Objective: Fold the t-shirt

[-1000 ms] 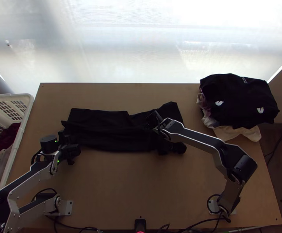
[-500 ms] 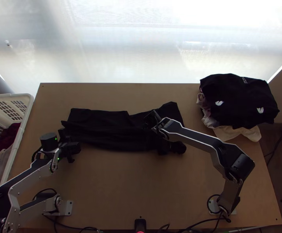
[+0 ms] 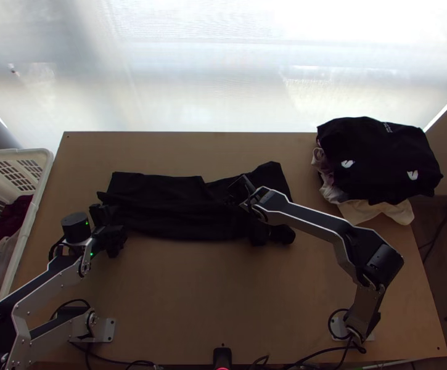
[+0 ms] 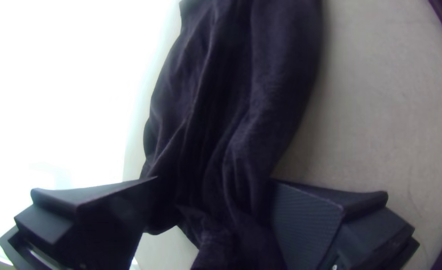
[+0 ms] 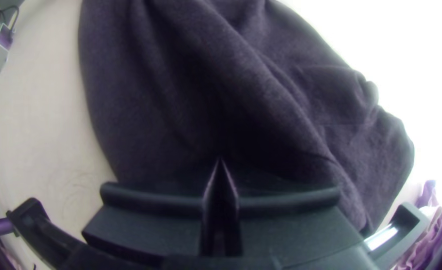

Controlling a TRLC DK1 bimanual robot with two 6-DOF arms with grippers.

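The black t-shirt [image 3: 168, 209] lies in a long folded strip across the table, creased, with its right end bunched. At its left end is my left gripper [image 3: 113, 228]; in the left wrist view my left gripper [image 4: 213, 182] has its fingers wide apart, with the t-shirt [image 4: 236, 110] running between them. My right gripper [image 3: 240, 192] is over the right part of the strip. Seen from the right wrist, my right gripper [image 5: 220, 162] has its fingertips together on the t-shirt [image 5: 181, 100], and the pinched cloth is mostly hidden by them.
A pile of clothes [image 3: 380, 163], black on top, lies at the table's far right corner. On the left, a white basket [image 3: 29, 228] with clothes stands beside the table. Bare wood [image 3: 223, 283] stretches between the arms' bases, nearer than the t-shirt.
My left gripper has shifted and turned slightly at the t-shirt's left end. The right arm moved a little to the left, then kept still. The cloth lies nearly the same.
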